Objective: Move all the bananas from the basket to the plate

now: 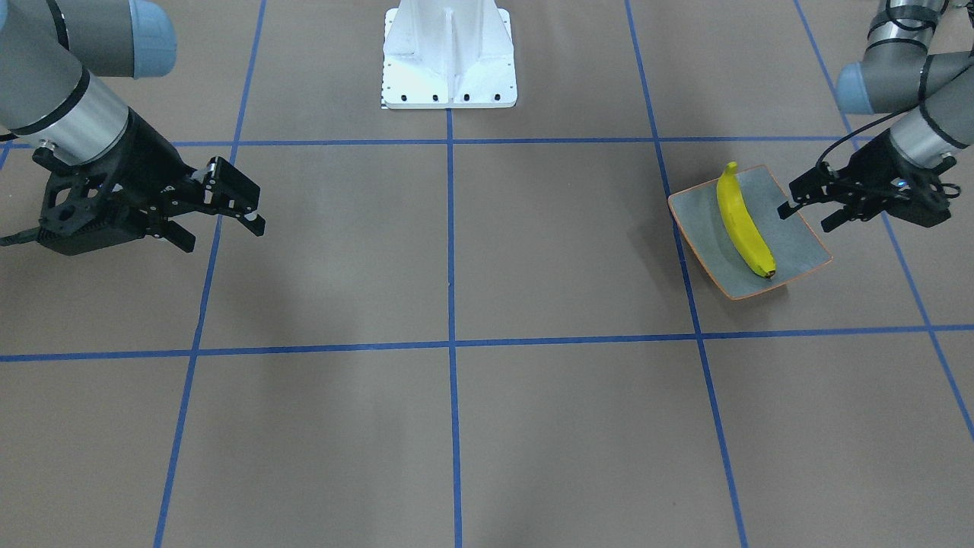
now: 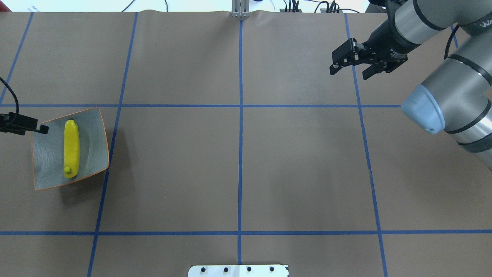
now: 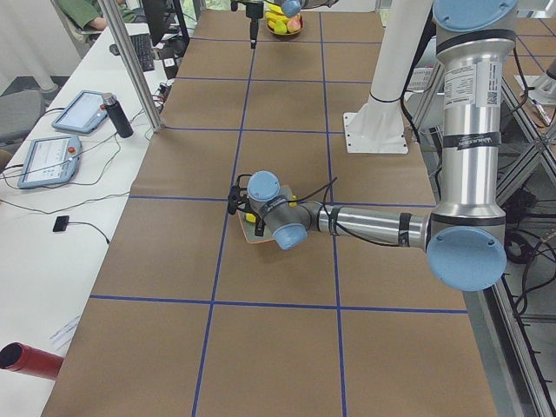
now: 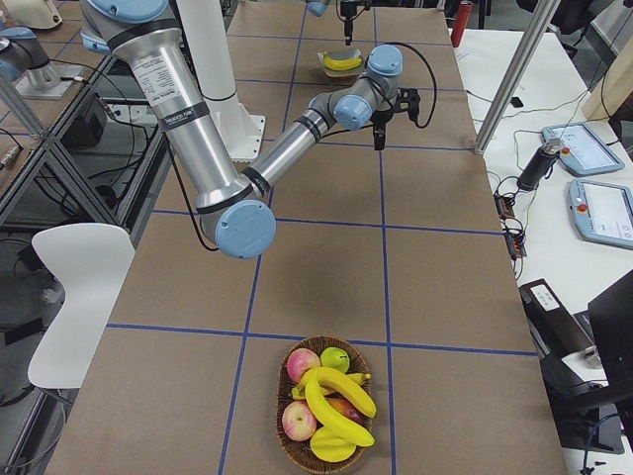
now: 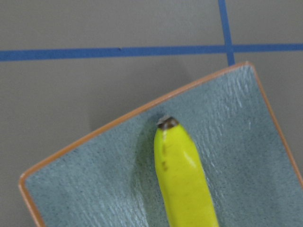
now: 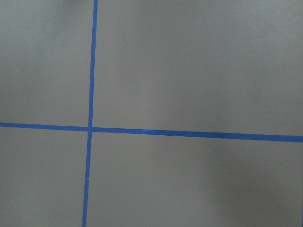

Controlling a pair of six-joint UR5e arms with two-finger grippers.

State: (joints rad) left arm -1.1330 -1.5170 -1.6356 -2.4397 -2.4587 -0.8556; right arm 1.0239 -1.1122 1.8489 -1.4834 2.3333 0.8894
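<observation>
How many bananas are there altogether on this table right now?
4. One banana lies on the plate. Three sit in the basket among apples: upper banana, middle banana, lowest banana. Others could be hidden underneath.

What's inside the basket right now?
The basket holds a pile of bananas, seemingly three, lying over reddish apples and a green apple. Whatever sits beneath the bananas, lower in the basket, is covered and cannot be seen.
</observation>
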